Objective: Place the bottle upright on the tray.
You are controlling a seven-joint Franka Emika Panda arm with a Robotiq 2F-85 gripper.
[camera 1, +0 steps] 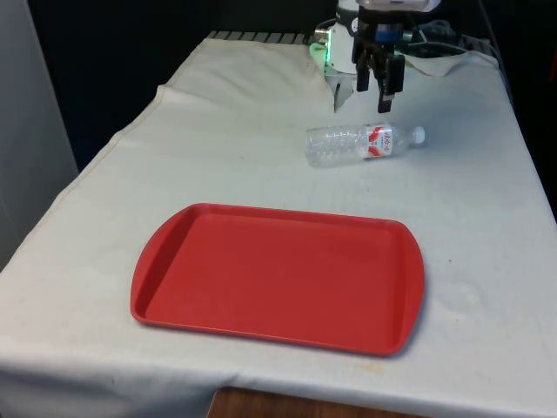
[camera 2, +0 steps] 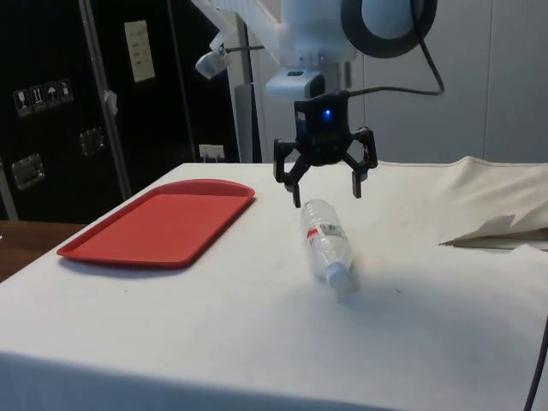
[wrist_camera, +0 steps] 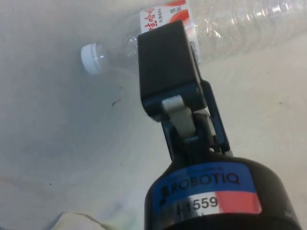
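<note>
Hovering my hand with jaws spread above the bottle, which lies sideways on the bench. Nothing is grasped; the red tray sits well apart.

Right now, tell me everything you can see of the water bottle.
The water bottle is clear, ribbed plastic, apparently empty, with a white screw cap on and a red-and-white label near its neck. It lies on its side on the white cloth, beyond the red tray and apart from it, cap towards the front view's right. The open gripper hangs just above its body without touching it.
</note>
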